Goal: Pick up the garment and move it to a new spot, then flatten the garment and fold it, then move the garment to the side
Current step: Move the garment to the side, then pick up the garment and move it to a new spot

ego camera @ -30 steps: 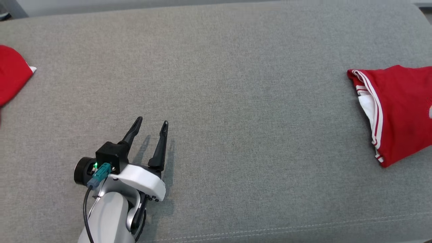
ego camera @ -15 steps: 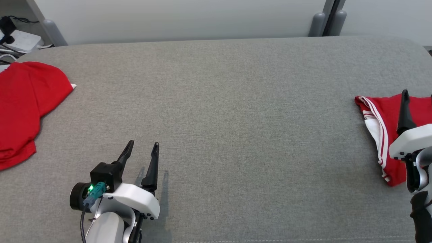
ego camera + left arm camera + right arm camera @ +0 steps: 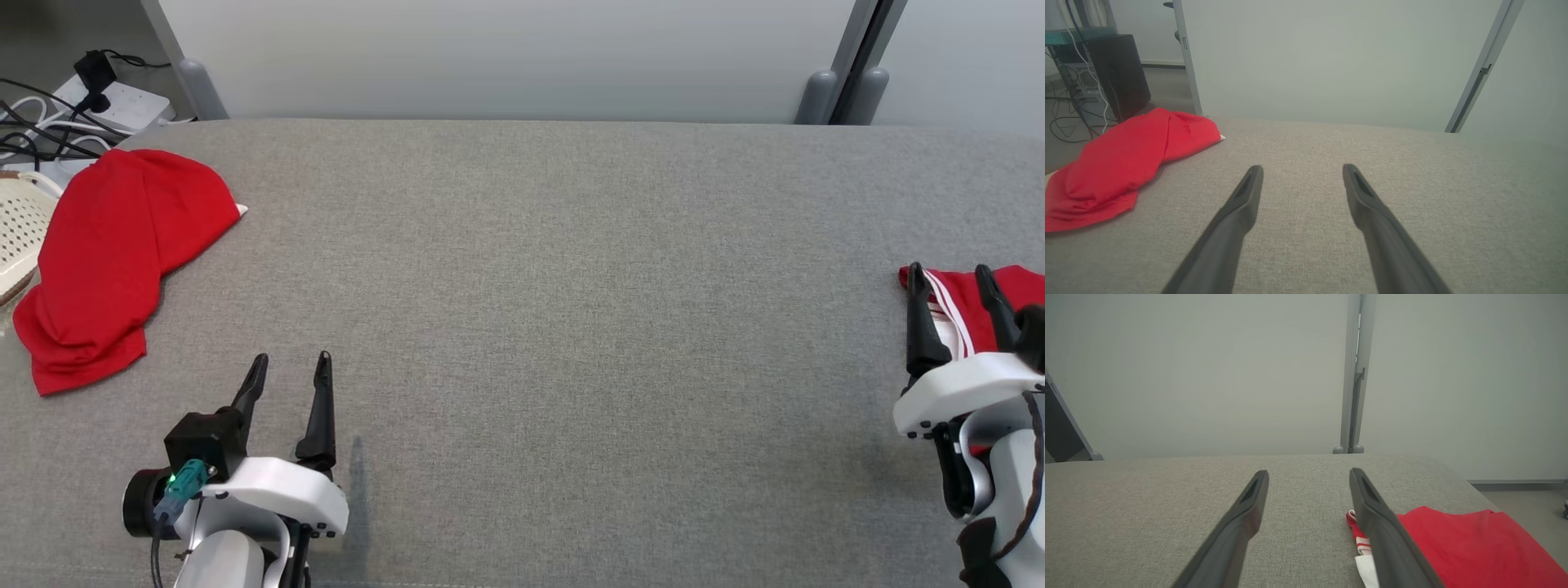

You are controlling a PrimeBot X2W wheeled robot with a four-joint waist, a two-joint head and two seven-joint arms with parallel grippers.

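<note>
A crumpled red garment [image 3: 114,245] lies at the far left of the grey cushioned surface [image 3: 555,286]; the left wrist view has this garment [image 3: 1126,167] ahead and to the left. A second red garment with white stripes [image 3: 1020,286] lies at the right edge, and its folded end [image 3: 1474,543] sits beside the right finger in the right wrist view. My left gripper [image 3: 292,359] [image 3: 1302,169] stands open over bare fabric, right of the crumpled garment. Over the striped garment's left end hovers my right gripper [image 3: 949,271] [image 3: 1309,473], open and holding nothing.
A white perforated basket [image 3: 20,237] sits past the surface's left edge. Behind it lie a power strip with cables [image 3: 122,102]. A pale wall and a grey post [image 3: 841,82] close off the back. A black computer tower [image 3: 1118,73] stands on the floor at the left.
The head camera has shifted, bringing the back wall, the whole left garment and my right gripper into view. Both grippers stay open; neither garment has moved on the surface.
</note>
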